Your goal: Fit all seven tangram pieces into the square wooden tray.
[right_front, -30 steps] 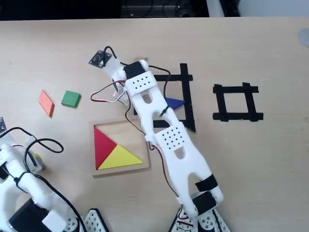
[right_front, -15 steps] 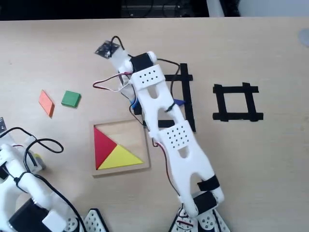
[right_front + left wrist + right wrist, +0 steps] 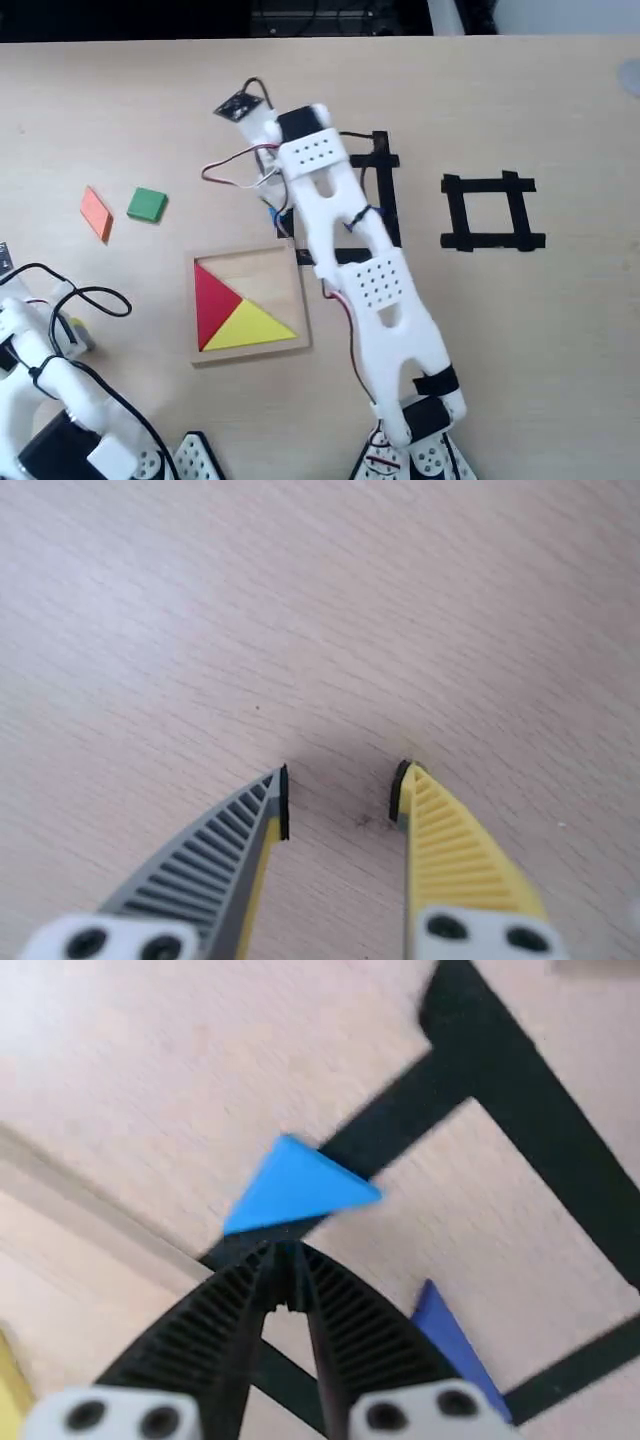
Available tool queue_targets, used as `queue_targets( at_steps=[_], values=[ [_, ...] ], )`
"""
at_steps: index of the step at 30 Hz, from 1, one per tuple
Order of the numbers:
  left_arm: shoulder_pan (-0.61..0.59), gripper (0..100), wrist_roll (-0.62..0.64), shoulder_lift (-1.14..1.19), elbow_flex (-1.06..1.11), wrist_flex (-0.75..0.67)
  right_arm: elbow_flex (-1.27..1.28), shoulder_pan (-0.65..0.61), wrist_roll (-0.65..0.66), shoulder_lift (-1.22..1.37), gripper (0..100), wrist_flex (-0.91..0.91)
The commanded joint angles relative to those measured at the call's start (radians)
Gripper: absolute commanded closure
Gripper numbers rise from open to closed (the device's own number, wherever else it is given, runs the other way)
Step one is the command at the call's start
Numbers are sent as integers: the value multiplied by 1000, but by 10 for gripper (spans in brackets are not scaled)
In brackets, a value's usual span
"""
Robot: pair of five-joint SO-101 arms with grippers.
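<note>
The square wooden tray (image 3: 272,278) holds a red triangle (image 3: 213,297) and a yellow triangle (image 3: 252,327). My right arm (image 3: 345,235) stretches past the tray's far right corner. My right gripper (image 3: 285,1260) is shut, its tips against the edge of a light blue triangle (image 3: 296,1189) lying flat by a black tape line; a sliver of that triangle (image 3: 275,214) shows beside the arm. A darker blue piece (image 3: 452,1338) lies beside the fingers. A green square (image 3: 147,204) and an orange parallelogram (image 3: 96,212) sit far left. My left gripper (image 3: 340,800) is open over bare wood.
Two black tape squares mark the table, one (image 3: 385,160) under my right arm and one (image 3: 493,212) further right. My left arm (image 3: 45,390) rests at the near left corner with its cables. Open tabletop lies between the tray and the green square.
My right arm has swung to the right and farther from its base, covering the dark blue piece inside the tape square. The left arm and the tray have not moved.
</note>
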Motion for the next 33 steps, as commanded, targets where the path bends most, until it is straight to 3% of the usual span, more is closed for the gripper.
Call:
queue_targets(
  at_steps=[1,26,33],
  values=[
    [5,805,-6,0,-4,-9,-5,81,-2,-56,987,28],
    [5,805,-6,0,-4,-9,-91,-77,51,77,987,-204],
    [5,805,-6,2,-4,-11,-105,-66,51,76,987,-157]
  ],
)
